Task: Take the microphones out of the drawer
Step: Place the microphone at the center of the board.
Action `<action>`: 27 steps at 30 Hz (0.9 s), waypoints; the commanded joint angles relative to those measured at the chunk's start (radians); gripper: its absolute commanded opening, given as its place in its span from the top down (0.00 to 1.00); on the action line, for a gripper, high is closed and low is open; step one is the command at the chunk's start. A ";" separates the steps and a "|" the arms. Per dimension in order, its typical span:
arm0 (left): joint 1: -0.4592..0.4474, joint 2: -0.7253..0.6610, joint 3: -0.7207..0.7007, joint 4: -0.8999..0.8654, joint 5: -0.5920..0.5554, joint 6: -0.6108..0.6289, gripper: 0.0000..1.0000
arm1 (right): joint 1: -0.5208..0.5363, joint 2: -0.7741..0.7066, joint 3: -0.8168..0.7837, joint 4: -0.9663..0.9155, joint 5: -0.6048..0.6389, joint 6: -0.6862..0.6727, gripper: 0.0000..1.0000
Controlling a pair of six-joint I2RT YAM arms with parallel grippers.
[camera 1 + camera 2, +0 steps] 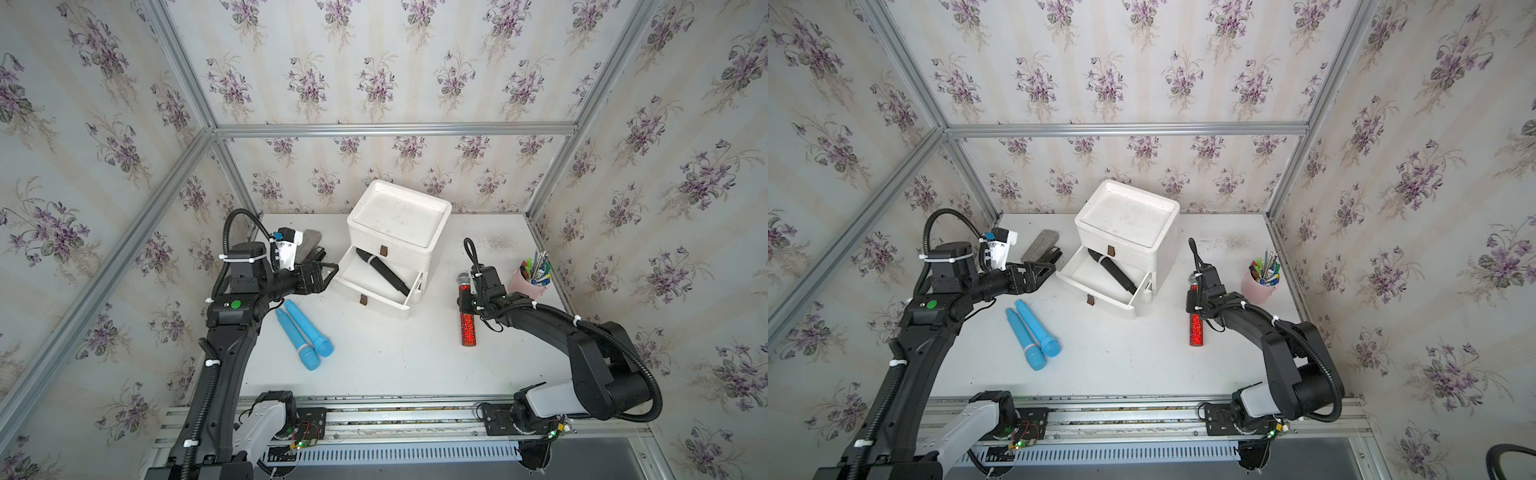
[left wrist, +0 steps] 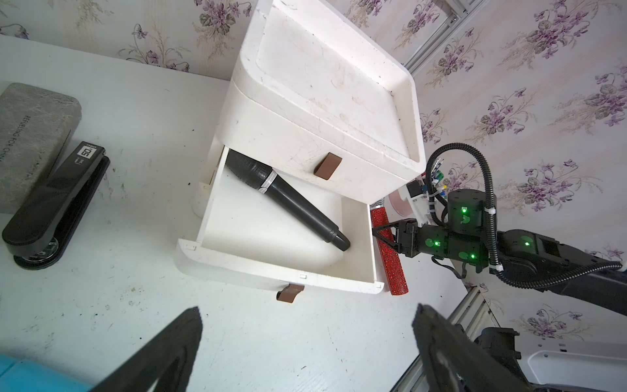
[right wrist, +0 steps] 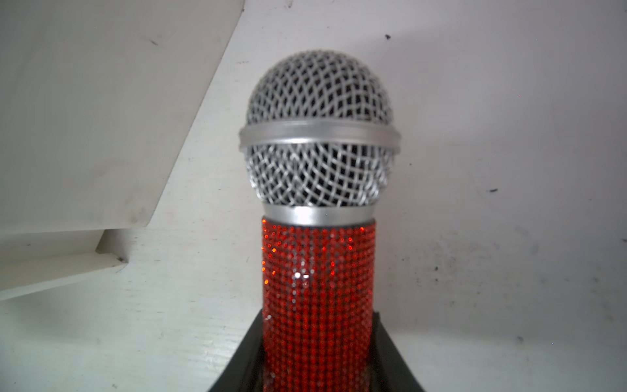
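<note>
Two grippers noted: left gripper (image 2: 307, 309) stands with jaws spread wide, holding nothing. Black microphone (image 2: 288, 200) lies diagonally inside the open lower drawer (image 2: 271, 271), just ahead of it. Right gripper (image 3: 319, 314) is clamped on red glitter microphone (image 3: 319, 264), beside that drawer.

black microphone (image 1: 382, 272) | white drawer (image 1: 376, 296) | red glitter microphone (image 1: 468, 330) | blue microphones (image 1: 307, 326) | purple-floral wallpaper (image 1: 374, 75)

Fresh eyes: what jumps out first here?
The red glitter microphone fills the right wrist view, clamped in the right gripper. The black microphone lies diagonally in the pulled-out lower drawer, with the left gripper open beside it. Two blue microphones lie side by side on the table at the robot's left.
</note>
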 commanded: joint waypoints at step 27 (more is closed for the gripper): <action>0.000 0.000 -0.002 0.017 0.014 0.005 0.01 | -0.003 0.082 0.027 0.047 0.001 -0.009 0.36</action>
